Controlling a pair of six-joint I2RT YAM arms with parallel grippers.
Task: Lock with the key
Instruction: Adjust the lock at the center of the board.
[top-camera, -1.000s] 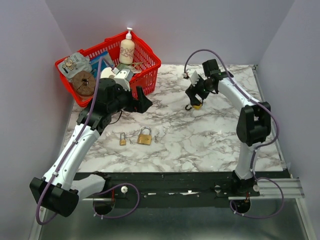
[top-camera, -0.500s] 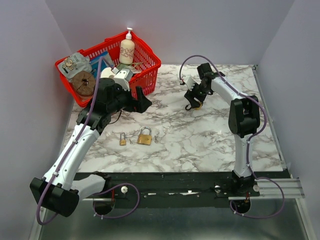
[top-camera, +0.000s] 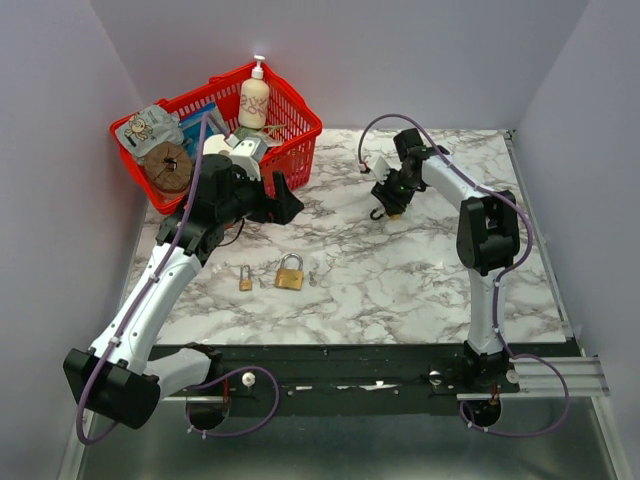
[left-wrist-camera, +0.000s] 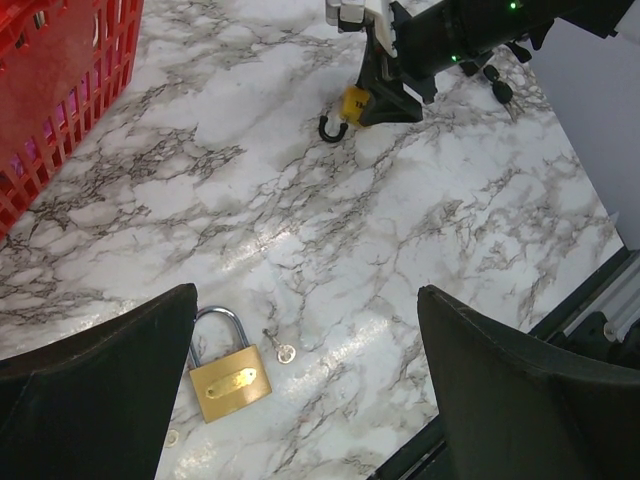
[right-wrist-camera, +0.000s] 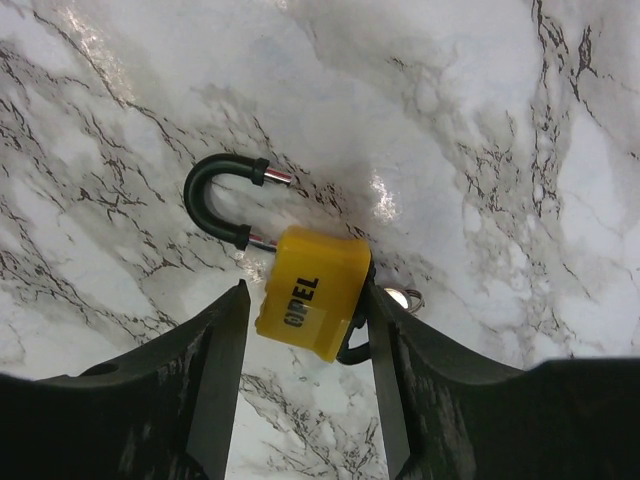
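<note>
A yellow padlock (right-wrist-camera: 312, 290) with a black shackle lies on the marble at the back. It also shows in the top view (top-camera: 394, 209) and the left wrist view (left-wrist-camera: 355, 100). My right gripper (right-wrist-camera: 305, 345) (top-camera: 388, 196) is part open around its body, one finger on each side. A black key part and a key ring (right-wrist-camera: 402, 297) sit by the right finger. A brass padlock (left-wrist-camera: 228, 372) (top-camera: 290, 273) with a small silver key (left-wrist-camera: 280, 348) beside it lies near the front. My left gripper (left-wrist-camera: 305, 385) (top-camera: 283, 200) hovers wide open and empty above it.
A red basket (top-camera: 292, 150) with a lotion bottle (top-camera: 254, 98) and other items stands at the back left. A smaller brass padlock (top-camera: 245, 280) lies left of the brass one. Black keys (left-wrist-camera: 500, 90) lie behind the right arm. The table's front edge (left-wrist-camera: 590, 300) is near.
The right arm's elbow swung left and its wrist turned over the yellow padlock, which stayed in place. The left arm shifted only slightly.
</note>
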